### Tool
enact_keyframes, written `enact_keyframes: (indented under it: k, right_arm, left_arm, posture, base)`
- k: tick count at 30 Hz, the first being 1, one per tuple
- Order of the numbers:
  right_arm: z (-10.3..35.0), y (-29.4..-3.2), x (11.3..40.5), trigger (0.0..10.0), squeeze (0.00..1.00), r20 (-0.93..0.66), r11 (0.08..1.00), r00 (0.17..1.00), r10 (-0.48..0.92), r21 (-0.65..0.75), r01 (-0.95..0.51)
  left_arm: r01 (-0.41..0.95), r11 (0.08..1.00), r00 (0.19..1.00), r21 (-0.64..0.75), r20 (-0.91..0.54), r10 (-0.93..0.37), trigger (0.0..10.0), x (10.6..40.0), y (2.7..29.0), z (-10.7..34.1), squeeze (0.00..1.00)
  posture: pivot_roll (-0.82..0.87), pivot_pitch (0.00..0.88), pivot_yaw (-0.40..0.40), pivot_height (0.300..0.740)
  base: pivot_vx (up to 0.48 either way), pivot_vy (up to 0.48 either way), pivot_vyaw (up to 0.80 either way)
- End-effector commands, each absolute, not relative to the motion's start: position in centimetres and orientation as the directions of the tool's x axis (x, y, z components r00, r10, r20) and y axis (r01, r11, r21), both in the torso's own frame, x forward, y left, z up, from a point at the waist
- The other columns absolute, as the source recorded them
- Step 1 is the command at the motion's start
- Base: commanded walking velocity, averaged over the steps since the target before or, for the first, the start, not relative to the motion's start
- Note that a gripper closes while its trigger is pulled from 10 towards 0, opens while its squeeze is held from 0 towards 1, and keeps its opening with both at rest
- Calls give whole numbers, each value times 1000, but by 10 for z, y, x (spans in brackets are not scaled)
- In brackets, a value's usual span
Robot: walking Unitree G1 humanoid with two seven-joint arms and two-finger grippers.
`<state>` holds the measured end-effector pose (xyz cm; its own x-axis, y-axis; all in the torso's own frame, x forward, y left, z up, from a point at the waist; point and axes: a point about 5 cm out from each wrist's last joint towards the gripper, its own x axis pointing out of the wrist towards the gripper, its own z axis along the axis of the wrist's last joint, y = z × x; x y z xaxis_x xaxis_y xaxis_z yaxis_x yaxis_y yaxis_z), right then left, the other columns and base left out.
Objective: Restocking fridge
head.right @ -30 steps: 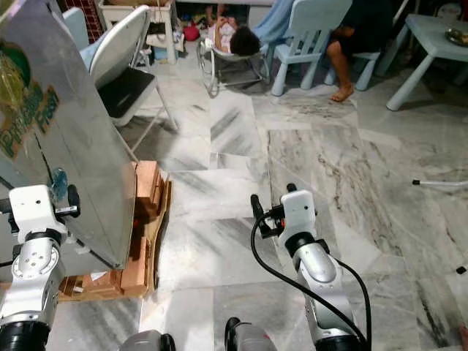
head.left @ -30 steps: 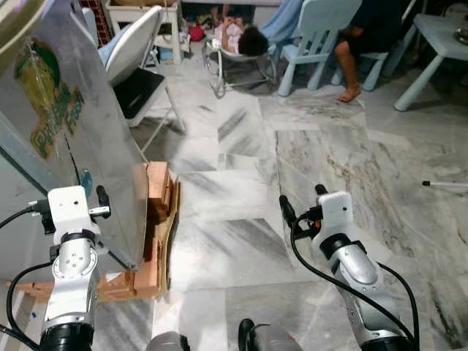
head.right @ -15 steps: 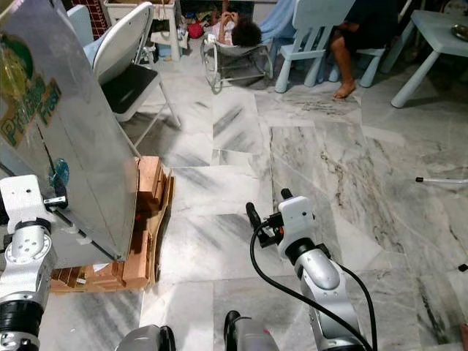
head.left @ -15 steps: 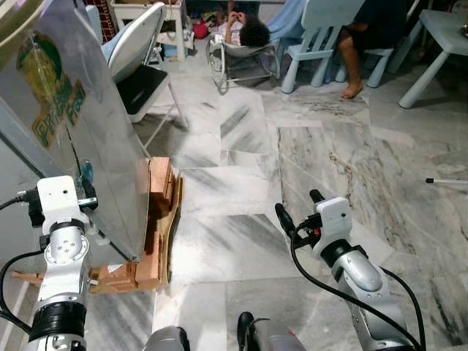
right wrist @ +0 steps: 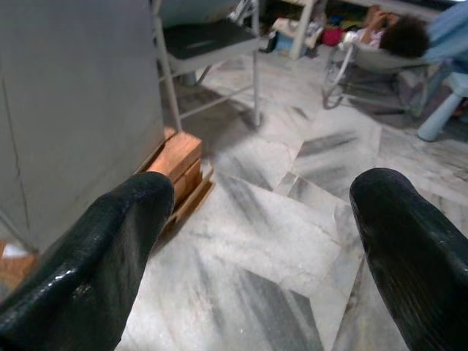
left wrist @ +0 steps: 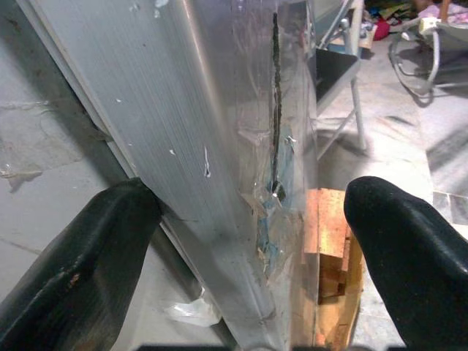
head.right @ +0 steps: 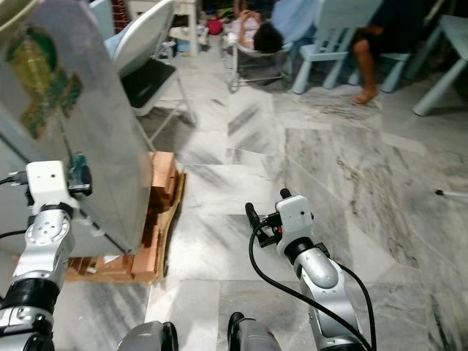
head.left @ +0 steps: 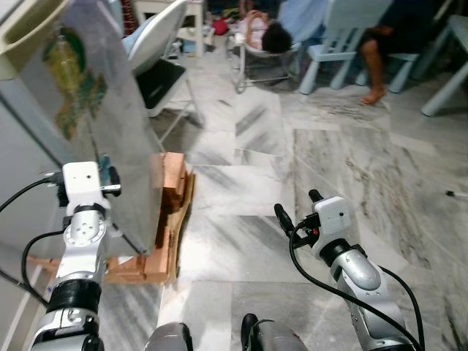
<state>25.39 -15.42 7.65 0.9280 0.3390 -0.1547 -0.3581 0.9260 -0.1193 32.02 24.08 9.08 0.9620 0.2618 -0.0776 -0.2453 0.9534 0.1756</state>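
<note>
Even, bright indoor light; soft sheen on the marble floor (head.left: pixel 241 241). Head views slightly motion-blurred. Left wrist view sharp behind; right wrist view soft behind, near fingers (right wrist: pixel 95 256) sharp.

**Both arms raised forward, fingers spread**

Left arm (head.left: pixel 77 274) held up and forward on the robot's left, forearm near vertical, white wrist block on top. Left gripper (left wrist: pixel 252 241) wide open, one black finger (left wrist: pixel 73 270) on each side of the gap. Right arm (head.left: pixel 358 281) bent at the elbow, reaching forward and inward, black cable looped beside the wrist. Right gripper (head.left: pixel 296 208) likewise parted wide, fingertips (right wrist: pixel 95 248) apart and holding nothing.
</note>
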Motion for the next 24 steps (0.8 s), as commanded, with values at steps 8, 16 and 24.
enact_keyframes:
  k: [8,16,24]
  right_arm:
    - [36,-178,241,10000,0,-450,909,856,255,-190,-371]
    - [33,-170,239,10000,0,-475,886,829,295,-190,-423]
    - [35,-164,241,10000,0,-450,875,826,340,-170,-453]
  left_arm:
    - [501,826,855,257,2,-518,10000,321,83,122,0]
    - [576,788,805,216,21,-594,10000,307,60,119,0]
    - [381,902,917,204,42,-397,10000,317,131,129,0]
  posture:
    - [-17,131,-35,740]
    - [-25,123,-26,740]
    - [-12,121,-18,740]
  base:
    - [0,0,0]
    - [0,0,0]
    - [0,0,0]
